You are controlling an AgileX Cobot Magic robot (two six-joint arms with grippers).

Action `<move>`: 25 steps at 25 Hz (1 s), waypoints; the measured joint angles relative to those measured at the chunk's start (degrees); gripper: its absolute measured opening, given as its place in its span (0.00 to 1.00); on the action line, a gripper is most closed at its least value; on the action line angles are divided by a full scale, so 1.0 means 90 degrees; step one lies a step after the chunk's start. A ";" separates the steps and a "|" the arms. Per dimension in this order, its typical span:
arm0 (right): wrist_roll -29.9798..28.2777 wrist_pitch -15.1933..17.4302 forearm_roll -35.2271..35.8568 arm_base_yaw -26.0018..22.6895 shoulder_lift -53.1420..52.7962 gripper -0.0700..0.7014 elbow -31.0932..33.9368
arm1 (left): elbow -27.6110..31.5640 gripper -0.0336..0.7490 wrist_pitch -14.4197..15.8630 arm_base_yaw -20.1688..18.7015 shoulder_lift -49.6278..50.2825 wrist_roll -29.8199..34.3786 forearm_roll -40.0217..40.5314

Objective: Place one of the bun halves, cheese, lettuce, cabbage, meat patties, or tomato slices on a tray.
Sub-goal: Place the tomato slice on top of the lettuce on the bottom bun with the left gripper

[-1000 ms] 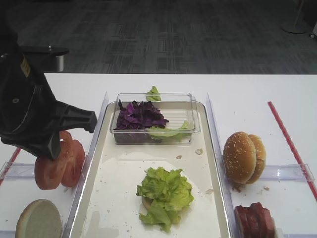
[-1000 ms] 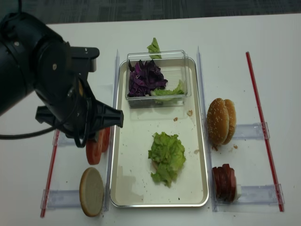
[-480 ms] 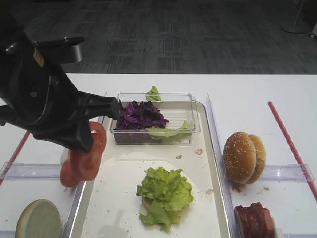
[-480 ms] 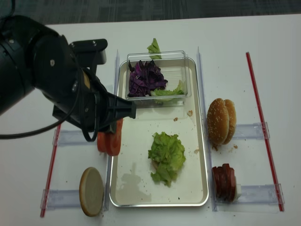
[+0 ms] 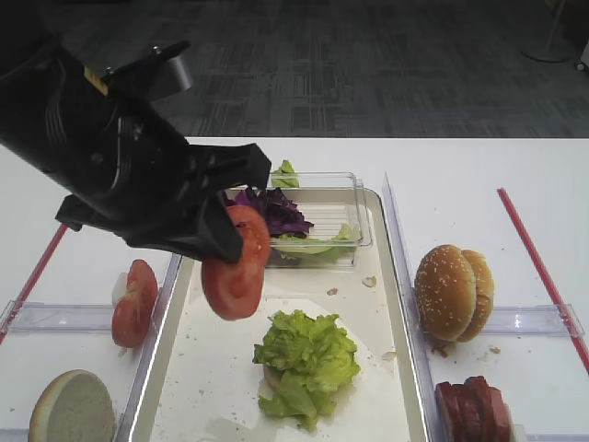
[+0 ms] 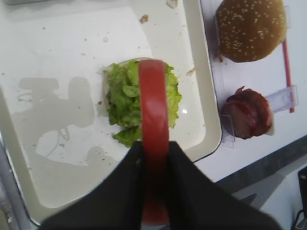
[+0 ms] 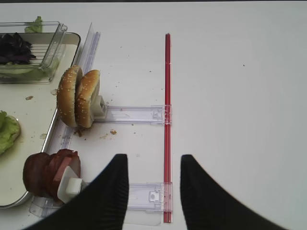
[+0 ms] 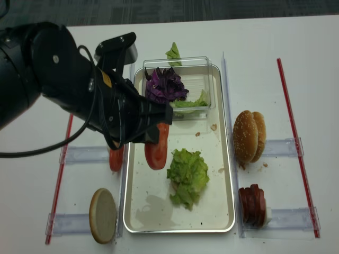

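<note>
A tomato slice (image 5: 236,262) is held on edge in the closed left end effector (image 6: 154,189) above the tray (image 5: 373,304), just beside the lettuce (image 5: 305,362), while the right end effector (image 7: 152,184) is parted and empty over the tabletop (image 7: 230,86).

Held tomato slice (image 6: 154,143) lower end hidden between fingers (image 6: 120,191), meat patties (image 5: 474,407) cut by frame edge

The white table (image 8: 296,47) carries the tray (image 8: 229,174), bun halves (image 8: 248,136), meat patties (image 8: 253,205) and red strips (image 8: 290,116).
</note>
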 joint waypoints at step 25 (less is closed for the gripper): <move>0.0000 0.0000 0.0000 0.0000 0.0000 0.48 0.0000 | 0.0062 0.13 -0.0357 0.0000 0.0138 0.1772 -0.2242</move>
